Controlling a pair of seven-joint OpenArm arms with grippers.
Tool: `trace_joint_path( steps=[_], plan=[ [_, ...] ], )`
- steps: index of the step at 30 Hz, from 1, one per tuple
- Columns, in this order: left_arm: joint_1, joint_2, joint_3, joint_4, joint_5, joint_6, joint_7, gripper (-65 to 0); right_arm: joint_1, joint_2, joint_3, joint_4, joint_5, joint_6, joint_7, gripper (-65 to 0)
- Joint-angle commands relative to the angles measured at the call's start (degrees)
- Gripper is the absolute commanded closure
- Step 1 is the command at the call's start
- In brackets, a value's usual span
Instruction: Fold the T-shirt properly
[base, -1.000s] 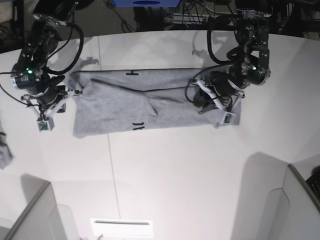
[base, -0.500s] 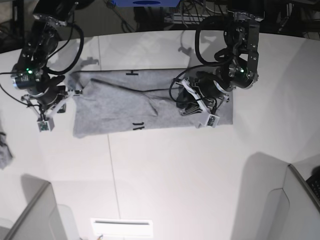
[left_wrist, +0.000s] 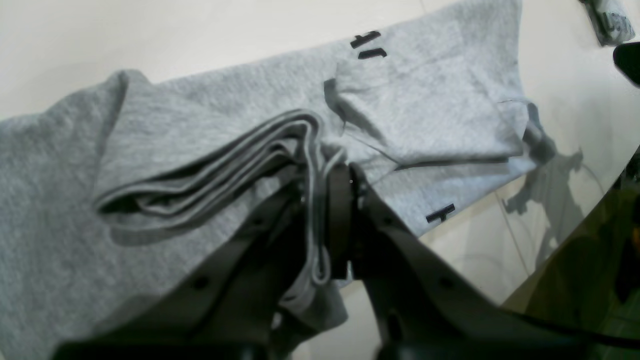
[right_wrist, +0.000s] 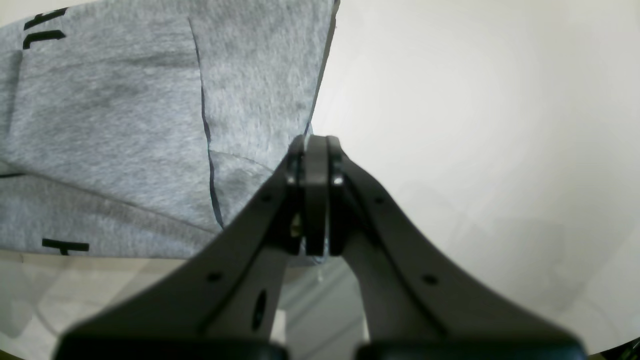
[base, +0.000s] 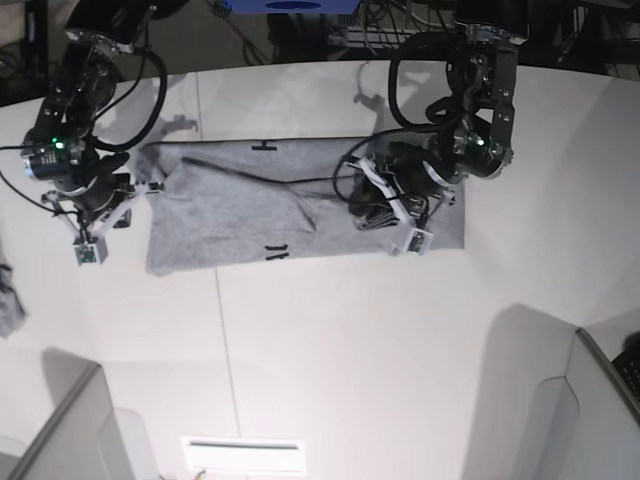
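Lying spread across the far half of the desk (base: 330, 360), the T-shirt (base: 250, 205) has its bunched hem layers pinched in the left gripper (left_wrist: 325, 200) near its right end; the right gripper (right_wrist: 315, 165), jaws pressed together, hangs empty near the shirt's corner at the opposite end. Black letter fragments show, too partial to read

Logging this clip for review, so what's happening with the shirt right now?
A two-armed robot is partway through folding a grey T-shirt lying in a long band on the white table. The left gripper is shut on a bunched stack of fabric layers at one end, lifted over the shirt. The right gripper is shut and empty near the shirt's edge at the other end. Bits of black lettering show at the folds.
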Motion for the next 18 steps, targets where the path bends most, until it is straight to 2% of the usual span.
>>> trace_joint_path(
  steps=[1, 18],
  plan=[
    [-0.6, 0.2, 0.2, 0.8, -1.4, -0.4, -0.9, 0.0, 0.7, 0.6, 0.1, 0.8, 0.1, 0.2, 0.8, 0.0],
    [-1.5, 0.5, -0.1, -1.7, -1.3, -0.4, -1.0, 0.0, 0.7, 0.6, 0.4, 0.9, 0.1, 0.2, 0.8, 0.0]
  ],
)
